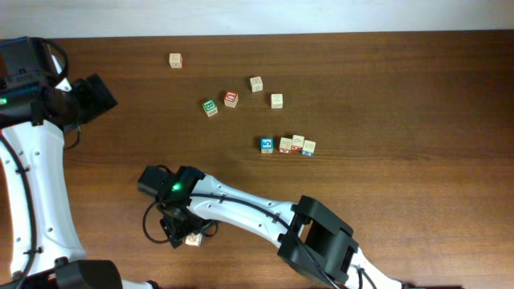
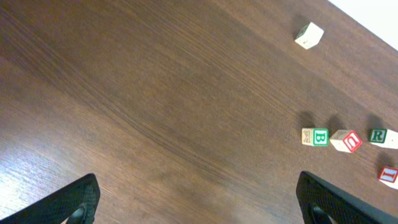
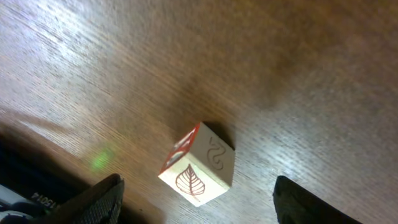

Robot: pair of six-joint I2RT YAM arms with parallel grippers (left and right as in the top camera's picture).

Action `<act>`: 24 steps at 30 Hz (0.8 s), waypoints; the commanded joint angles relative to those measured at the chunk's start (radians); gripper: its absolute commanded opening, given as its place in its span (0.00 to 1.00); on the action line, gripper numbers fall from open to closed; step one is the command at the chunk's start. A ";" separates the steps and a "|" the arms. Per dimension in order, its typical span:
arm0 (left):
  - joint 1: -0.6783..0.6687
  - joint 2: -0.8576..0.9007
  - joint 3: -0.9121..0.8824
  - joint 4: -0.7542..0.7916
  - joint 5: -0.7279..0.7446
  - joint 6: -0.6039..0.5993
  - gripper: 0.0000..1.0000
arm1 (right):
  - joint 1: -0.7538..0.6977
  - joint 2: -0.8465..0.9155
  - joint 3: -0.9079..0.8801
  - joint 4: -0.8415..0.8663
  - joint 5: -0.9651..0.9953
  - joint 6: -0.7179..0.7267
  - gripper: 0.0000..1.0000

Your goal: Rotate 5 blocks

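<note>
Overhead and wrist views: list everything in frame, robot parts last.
table: one, dark brown wood, under everything
lone block: one, pale, near the far edge, apart from the rest
green-faced block: one, mid-table, in a loose cluster
red-faced block: one, beside the green one
pale-topped blocks: two, same cluster, the second to the right
row of blocks: four, pale, blue-faced one at its left end
leaf block: one, pale with a red leaf, near edge, loose between the right fingers
left gripper: black, open, over bare wood
right gripper: black, open, straddling the leaf block
</note>
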 commanded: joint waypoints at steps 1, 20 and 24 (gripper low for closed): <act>0.000 0.012 0.021 -0.004 0.016 -0.014 0.99 | 0.013 0.002 -0.028 0.005 0.001 0.002 0.74; 0.001 0.012 0.021 -0.014 0.019 -0.014 0.99 | -0.052 0.017 -0.082 0.061 -0.090 0.002 0.30; 0.001 0.012 0.021 -0.014 0.019 -0.014 0.99 | -0.096 0.017 -0.082 0.062 -0.065 0.002 0.30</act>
